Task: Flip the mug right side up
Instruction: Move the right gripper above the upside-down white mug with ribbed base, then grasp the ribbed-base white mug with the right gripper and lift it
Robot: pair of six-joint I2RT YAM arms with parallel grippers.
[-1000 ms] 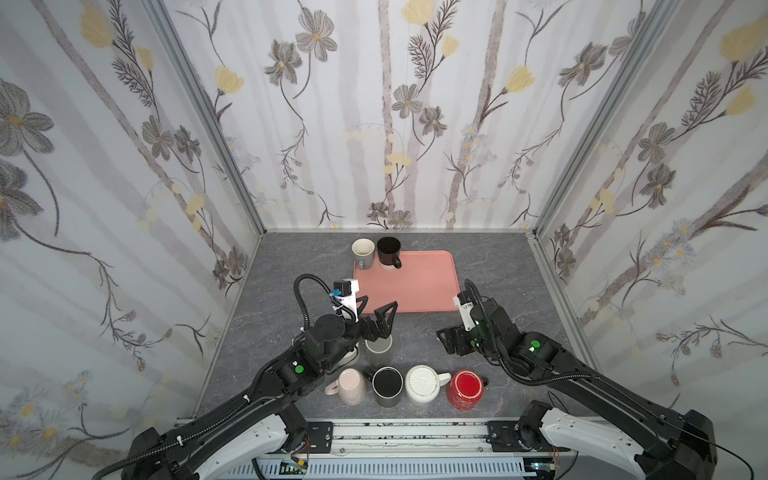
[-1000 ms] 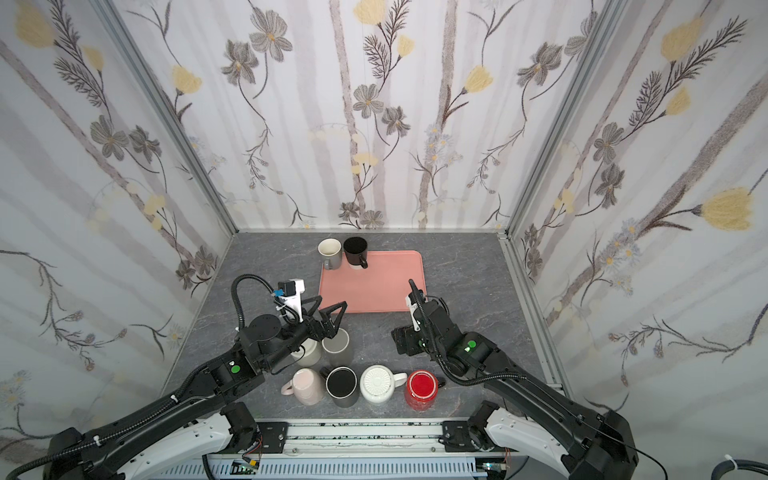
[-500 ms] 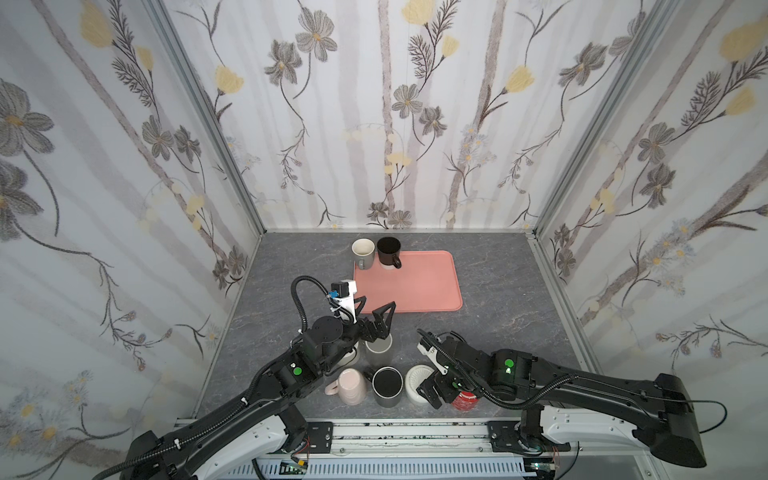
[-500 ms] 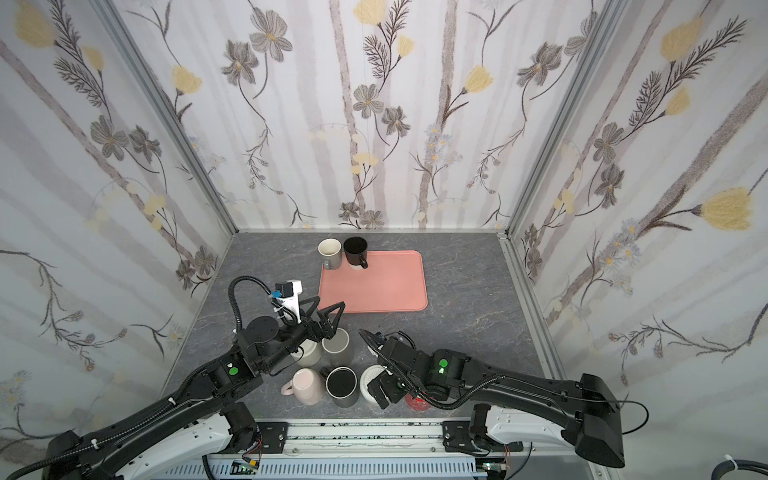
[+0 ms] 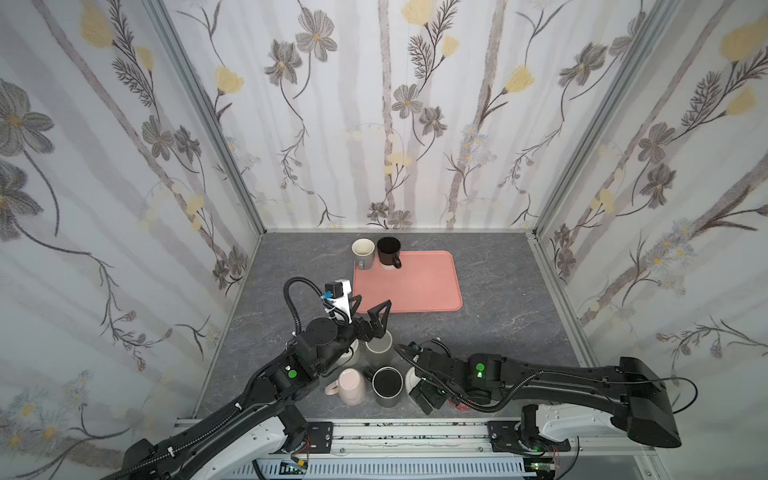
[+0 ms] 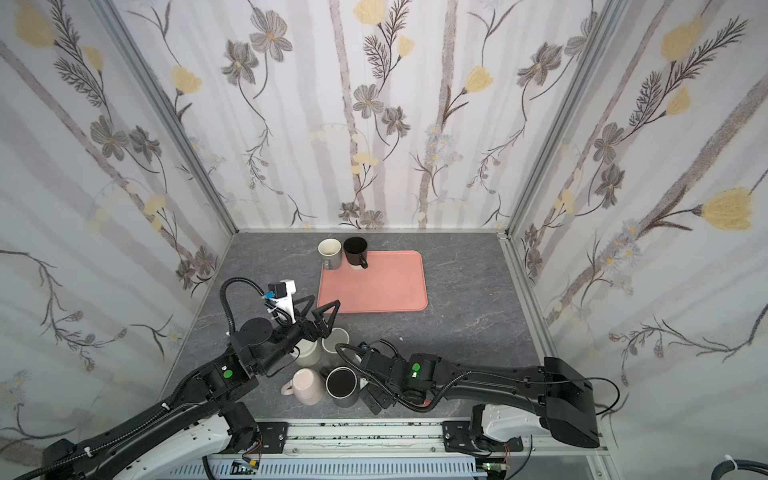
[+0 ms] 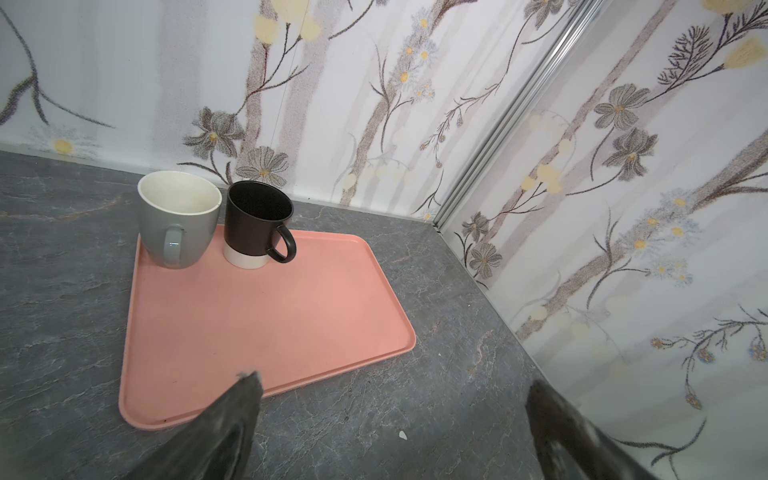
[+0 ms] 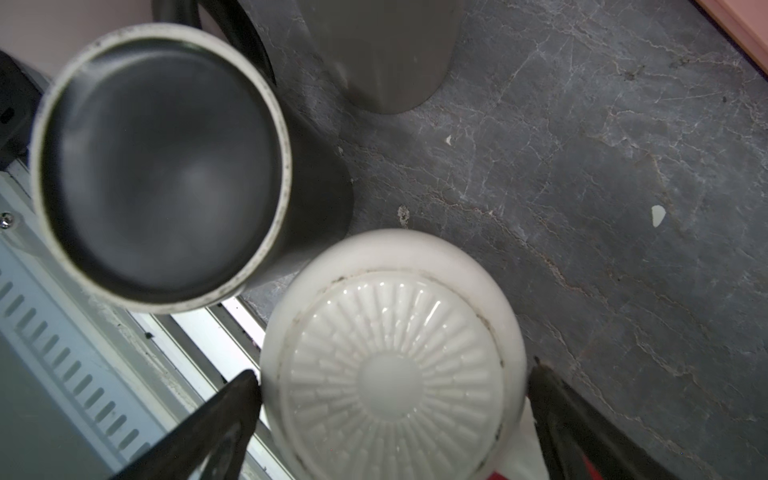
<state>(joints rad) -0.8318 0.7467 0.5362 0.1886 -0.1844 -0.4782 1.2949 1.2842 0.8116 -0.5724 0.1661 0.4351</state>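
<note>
White ceramic fills the right wrist view: the round white ceramic mug (image 8: pixel 390 332) stands upside down, its ribbed base facing up, on the grey stone-patterned tabletop (image 8: pixel 602 166). It sits on the robot's side of the flat pink rectangular tray (image 5: pixel 407 282), well apart from the tray's near edge and roughly opposite its middle. The right gripper (image 8: pixel 392 374) is lowered over it with jaws spread wide. One black finger stands on each side of the mug, close against its wall; whether they press on it cannot be told. In both top views the right arm covers most of this mug.

Equally far from the tray, opposite its left half, a dark grey cylindrical mug with a pale rim (image 8: pixel 162 174) stands upright with its mouth open, just beside the white mug. A pale pink mug (image 5: pixel 351 386) stands opposite the tray's near left corner and appears mouth-down. Closer to the tray, a taupe mug (image 5: pixel 379 345) stands on the tabletop, and a cream mug (image 6: pixel 309 353) shows partly under the left arm.

The left gripper (image 5: pixel 372 301) hangs above the tray's near left corner, jaws wide, with nothing between them.

On the tray's far left corner a grey mug with a cream inside (image 7: pixel 178 220) and a black mug with a white foot (image 7: pixel 257 224) stand upright, just beside each other.
</note>
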